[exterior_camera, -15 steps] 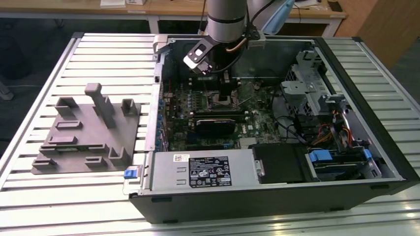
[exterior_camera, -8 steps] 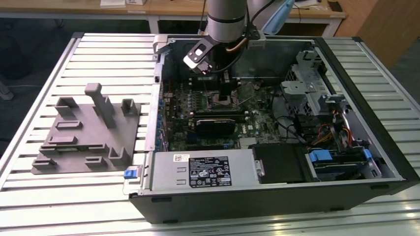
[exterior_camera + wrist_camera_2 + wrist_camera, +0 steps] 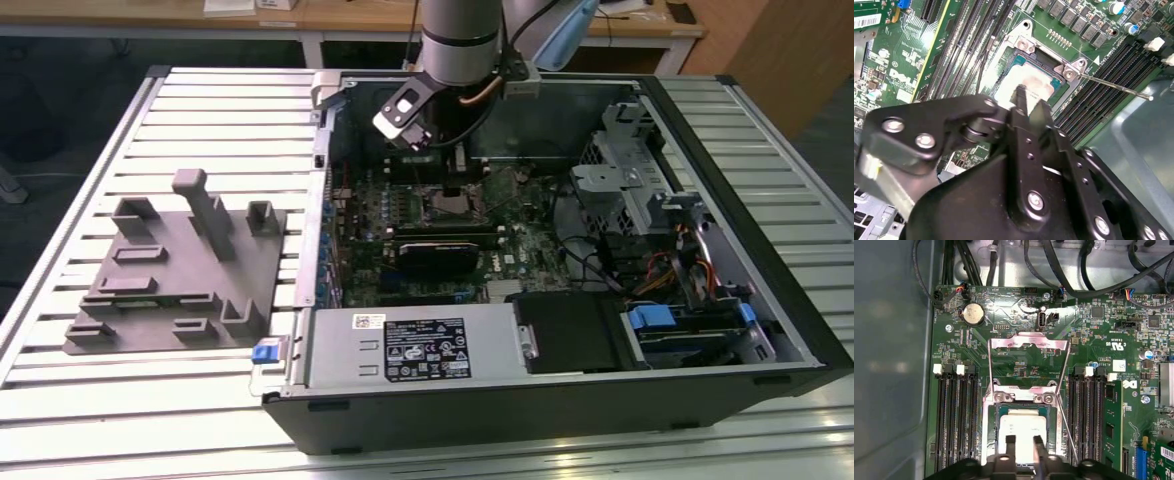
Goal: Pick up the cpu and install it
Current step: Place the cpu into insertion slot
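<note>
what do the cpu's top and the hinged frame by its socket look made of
The cpu top looks like matte silvery-grey metal: pale, with a dull, even sheen. The frame looks like bare polished steel or similar, judging by its bright glare and thin stamped edges.

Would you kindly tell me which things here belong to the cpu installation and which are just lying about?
Job in hand:
cpu, lying in the socket
socket, its plate swung open
gripper, open, right over the cpu

Lying about:
grey fixture on the table
power supply
coin cell
memory slots
</note>
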Tool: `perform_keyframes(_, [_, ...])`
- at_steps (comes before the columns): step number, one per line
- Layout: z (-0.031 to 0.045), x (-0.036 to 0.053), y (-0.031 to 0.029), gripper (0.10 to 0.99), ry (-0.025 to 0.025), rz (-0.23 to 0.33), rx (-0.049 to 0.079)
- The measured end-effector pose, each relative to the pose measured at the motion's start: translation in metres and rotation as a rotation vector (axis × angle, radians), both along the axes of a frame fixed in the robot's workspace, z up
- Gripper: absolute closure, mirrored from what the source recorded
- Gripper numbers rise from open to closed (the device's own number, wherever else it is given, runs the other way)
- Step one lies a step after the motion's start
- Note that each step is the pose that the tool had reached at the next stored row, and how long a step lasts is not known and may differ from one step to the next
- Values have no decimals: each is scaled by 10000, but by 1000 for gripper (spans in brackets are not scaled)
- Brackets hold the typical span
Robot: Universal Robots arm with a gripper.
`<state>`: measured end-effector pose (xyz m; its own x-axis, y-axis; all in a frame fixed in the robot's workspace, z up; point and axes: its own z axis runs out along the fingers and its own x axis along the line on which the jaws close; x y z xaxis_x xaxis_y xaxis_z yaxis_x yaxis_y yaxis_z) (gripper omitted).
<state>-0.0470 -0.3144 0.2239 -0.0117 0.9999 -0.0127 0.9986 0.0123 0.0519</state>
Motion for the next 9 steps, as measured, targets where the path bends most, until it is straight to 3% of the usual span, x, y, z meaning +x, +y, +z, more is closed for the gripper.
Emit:
perform_keyframes(1, [1,0,0,855,0,0,0])
perform_keyframes(2, [1,0,0,855,0,0,0])
perform_keyframes(4, [3,0,0,973,0,0,0])
perform_keyframes(9, [6,0,0,980,0,1,0])
